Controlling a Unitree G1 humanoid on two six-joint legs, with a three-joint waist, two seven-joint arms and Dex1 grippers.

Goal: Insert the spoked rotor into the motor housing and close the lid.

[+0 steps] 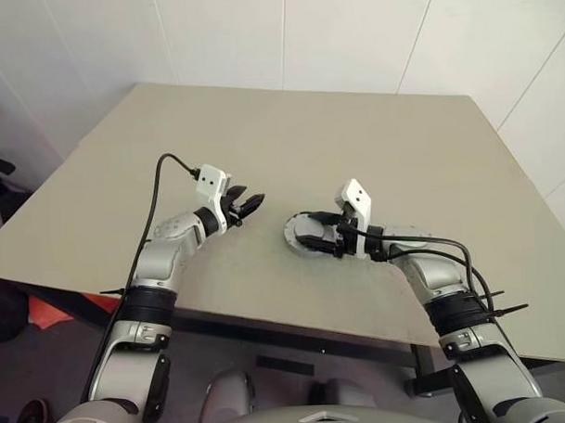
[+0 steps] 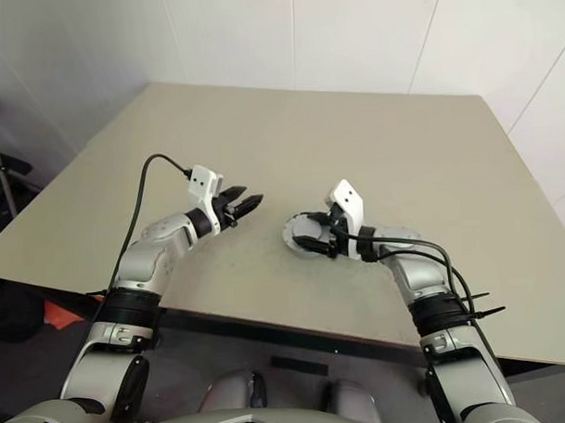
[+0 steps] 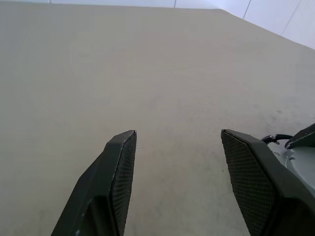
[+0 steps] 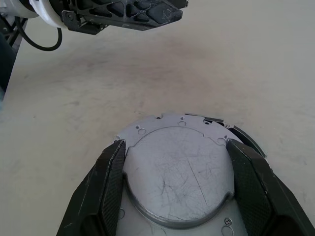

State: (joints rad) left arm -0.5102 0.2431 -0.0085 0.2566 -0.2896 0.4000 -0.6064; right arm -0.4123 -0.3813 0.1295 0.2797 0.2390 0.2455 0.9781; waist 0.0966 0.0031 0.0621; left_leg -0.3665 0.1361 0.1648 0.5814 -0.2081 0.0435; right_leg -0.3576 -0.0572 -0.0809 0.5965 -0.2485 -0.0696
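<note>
Beige table point(image 1: 354, 144), matte, faintly scuffed surface, white panelled wall behind it. Floor at left edge shows a red-orange scrap point(image 1: 49, 312) under the table edge.

Left gripper point(image 1: 248, 205) hovers above bare tabletop, fingers point(image 3: 120, 167) spread apart, nothing between them; pads are black with fine cross-hatched texture. White camera block on its wrist, black cable looping back along the arm.

Just right of it, well short of touching, the lid point(image 4: 179, 167) lies flat on the table: round, plain grey metal face up, fine scratches, small holes round its flange. It seems to sit on the motor housing, whose rim barely peeks out at the far side; can't confirm more.

Right gripper point(image 1: 311, 236) straddles the lid, fingers point(image 4: 110, 182) wide, one on each side at its edge; firm clamp or only contact, cannot tell. Nothing else blocks the lid.
</note>
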